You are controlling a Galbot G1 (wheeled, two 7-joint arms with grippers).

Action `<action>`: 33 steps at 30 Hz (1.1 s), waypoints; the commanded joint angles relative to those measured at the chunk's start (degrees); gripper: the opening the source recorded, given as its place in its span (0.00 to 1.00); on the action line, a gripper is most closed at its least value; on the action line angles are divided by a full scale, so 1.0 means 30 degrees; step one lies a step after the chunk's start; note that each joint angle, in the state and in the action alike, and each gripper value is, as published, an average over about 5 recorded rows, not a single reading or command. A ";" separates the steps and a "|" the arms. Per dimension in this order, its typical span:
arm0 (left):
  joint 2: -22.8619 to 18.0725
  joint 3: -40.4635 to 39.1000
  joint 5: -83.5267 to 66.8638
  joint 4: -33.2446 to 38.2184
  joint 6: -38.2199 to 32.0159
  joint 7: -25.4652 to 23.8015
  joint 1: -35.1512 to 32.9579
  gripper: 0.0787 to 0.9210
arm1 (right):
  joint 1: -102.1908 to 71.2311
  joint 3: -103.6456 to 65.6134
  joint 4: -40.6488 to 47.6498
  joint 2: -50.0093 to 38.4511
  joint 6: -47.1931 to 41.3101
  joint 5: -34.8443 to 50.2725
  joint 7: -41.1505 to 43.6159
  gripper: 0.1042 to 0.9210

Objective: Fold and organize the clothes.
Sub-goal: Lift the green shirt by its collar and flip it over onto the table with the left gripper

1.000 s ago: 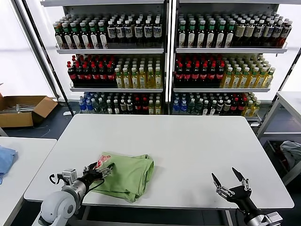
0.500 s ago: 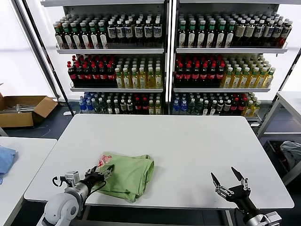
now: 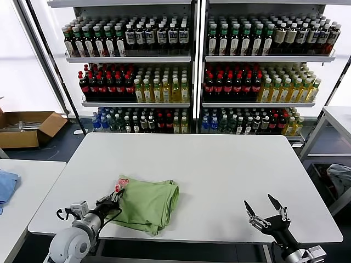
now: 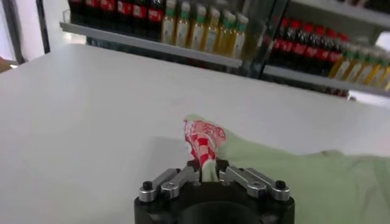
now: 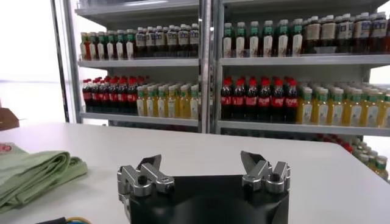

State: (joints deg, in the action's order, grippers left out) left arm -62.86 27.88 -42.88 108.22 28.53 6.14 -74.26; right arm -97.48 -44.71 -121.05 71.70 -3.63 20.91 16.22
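The clothes are one light green shirt (image 3: 148, 203), folded into a thick bundle near the white table's front left edge. Its red-and-white checkered print (image 4: 203, 135) pokes up at the left end. My left gripper (image 3: 113, 200) is shut on that left edge, and the cloth fold (image 4: 208, 171) is pinched between its fingers. The shirt also shows in the right wrist view (image 5: 30, 173). My right gripper (image 3: 264, 211) hovers open at the front right edge of the table, nothing between its fingers.
Shelves of bottles (image 3: 192, 71) stand behind the table (image 3: 219, 170). A second table with blue cloth (image 3: 6, 186) is at the left, a cardboard box (image 3: 27, 127) on the floor beyond it, and a grey fabric heap (image 3: 340, 178) at the right.
My left gripper has closed from wide open onto the shirt's left edge. The right gripper has barely moved.
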 commanded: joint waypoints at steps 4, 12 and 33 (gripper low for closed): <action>-0.0135 0.3565 -0.4749 0.0822 -0.0841 0.1637 -0.0615 0.05 | 0.0189 0.0172 -0.0014 -0.0009 -0.0099 0.0030 -0.0026 0.88; 0.1529 0.8256 -0.8190 -0.0165 -0.0665 0.2535 -0.0111 0.04 | 0.0285 0.0224 -0.0136 -0.0088 -0.0172 0.0121 -0.0051 0.88; 0.1264 0.4921 -0.3139 0.3545 -0.0180 0.5004 0.0757 0.04 | 0.0237 0.0692 -0.0564 0.0214 -0.0168 -0.0056 -0.0008 0.88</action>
State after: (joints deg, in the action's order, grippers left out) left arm -54.82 52.81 -60.79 111.97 27.70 17.19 -73.98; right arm -96.69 -42.64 -122.59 72.12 -4.19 20.86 16.18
